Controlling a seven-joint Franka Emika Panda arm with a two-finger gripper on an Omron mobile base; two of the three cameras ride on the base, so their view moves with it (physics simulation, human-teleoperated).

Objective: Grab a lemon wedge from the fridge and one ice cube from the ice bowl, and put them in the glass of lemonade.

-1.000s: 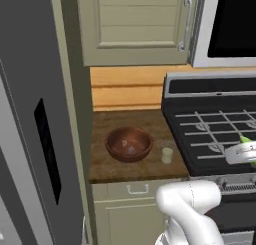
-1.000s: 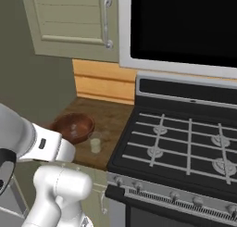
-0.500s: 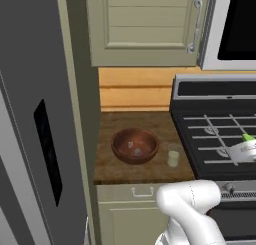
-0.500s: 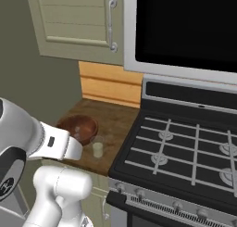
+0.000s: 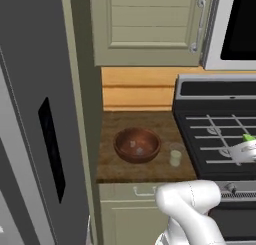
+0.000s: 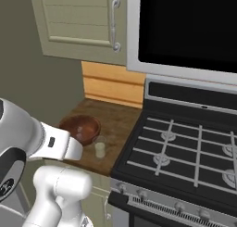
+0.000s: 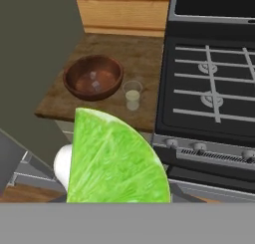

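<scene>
Lemon wedge [image 7: 115,161] sits big and green at the bottom of the hand view, jaws clenched on it; in the left base view it's just a green speck [image 5: 248,137] over the stove [image 5: 220,139]. Hand view also resolves ice cubes [image 7: 95,80] in the bowl [image 7: 93,76]. Glass [image 7: 132,94] stands just beside the bowl on the counter [image 7: 124,54], fridge [image 5: 35,114] left of both.

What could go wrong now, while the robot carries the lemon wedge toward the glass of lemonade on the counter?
1. The glass of lemonade has a small mouth and the lemon wedge looks large in the hand view, so a release slightly off centre may miss it.
2. The glass stands close beside the ice bowl, so the wedge could fall among the ice cubes.
3. The glass is near the counter's front edge; a bump by the gripper could tip it.
</scene>
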